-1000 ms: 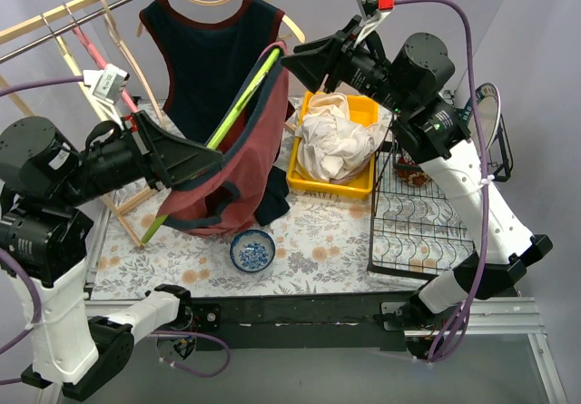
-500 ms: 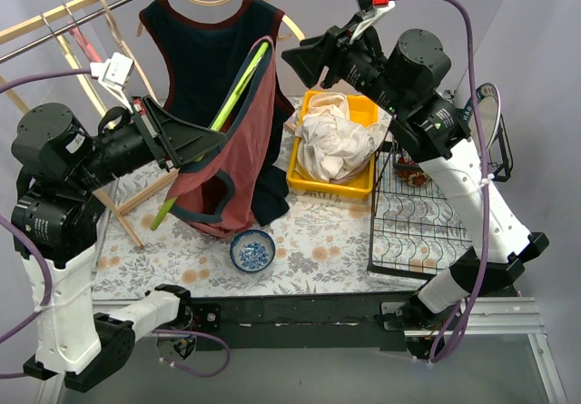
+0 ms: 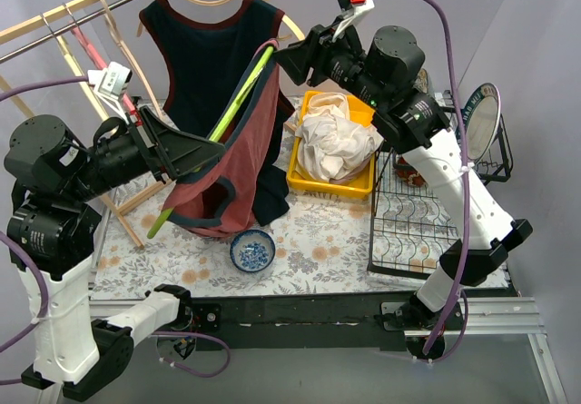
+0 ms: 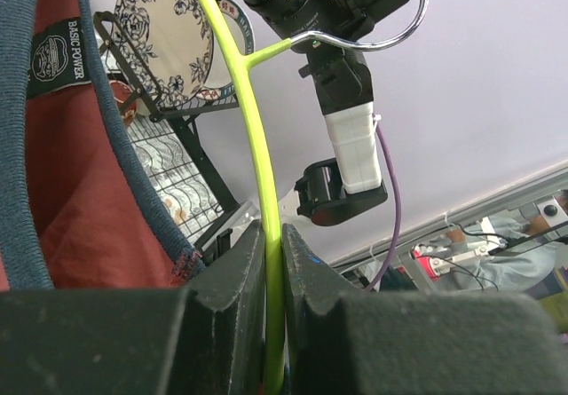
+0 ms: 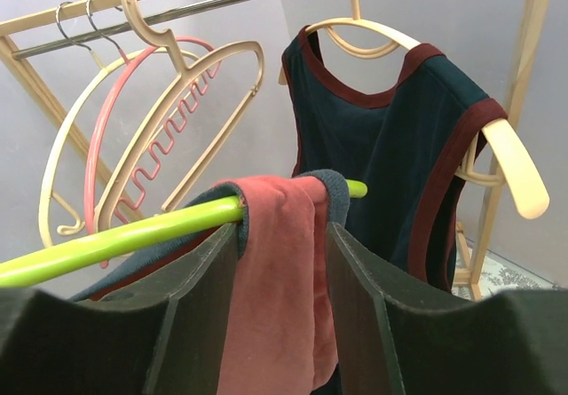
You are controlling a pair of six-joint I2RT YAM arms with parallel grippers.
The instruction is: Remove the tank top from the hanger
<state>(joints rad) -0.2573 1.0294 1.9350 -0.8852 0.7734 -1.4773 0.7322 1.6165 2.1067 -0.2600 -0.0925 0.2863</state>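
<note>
Diagonally, the green hanger [image 3: 238,97] rises rightward, tank top [image 3: 238,163] draped.
</note>
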